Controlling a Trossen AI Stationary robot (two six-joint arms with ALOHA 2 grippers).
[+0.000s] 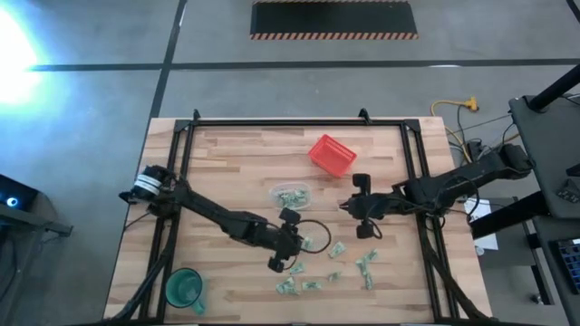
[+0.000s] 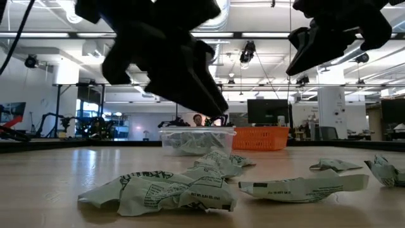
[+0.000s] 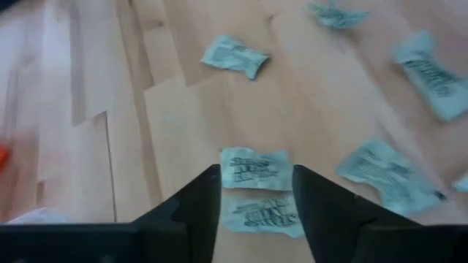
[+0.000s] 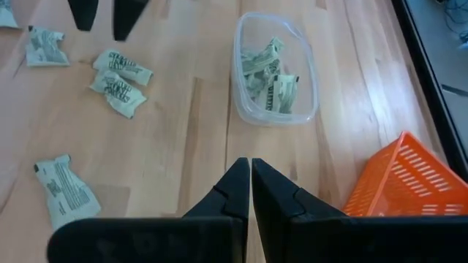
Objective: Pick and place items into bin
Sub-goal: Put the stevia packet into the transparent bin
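Several small pale green and white packets lie scattered flat on the wooden table [image 1: 236,163], near its near edge [image 1: 337,249] [image 2: 171,190]. The clear bin [image 1: 290,195] [image 4: 274,69] stands mid-table with a few packets inside. My left gripper [image 1: 304,243] [image 3: 256,179] is open, hovering with its fingers on either side of two packets [image 3: 256,169] lying side by side below it. My right gripper [image 1: 347,206] [image 4: 250,179] is shut and empty, raised over bare wood just right of the bin.
A red mesh basket [image 1: 333,154] [image 4: 406,179] sits beyond the bin toward the far edge. A green cup [image 1: 184,288] stands at the near left corner. Black frame rails [image 1: 417,172] run along the table's sides. A cable loop [image 1: 315,235] hangs by my left wrist.
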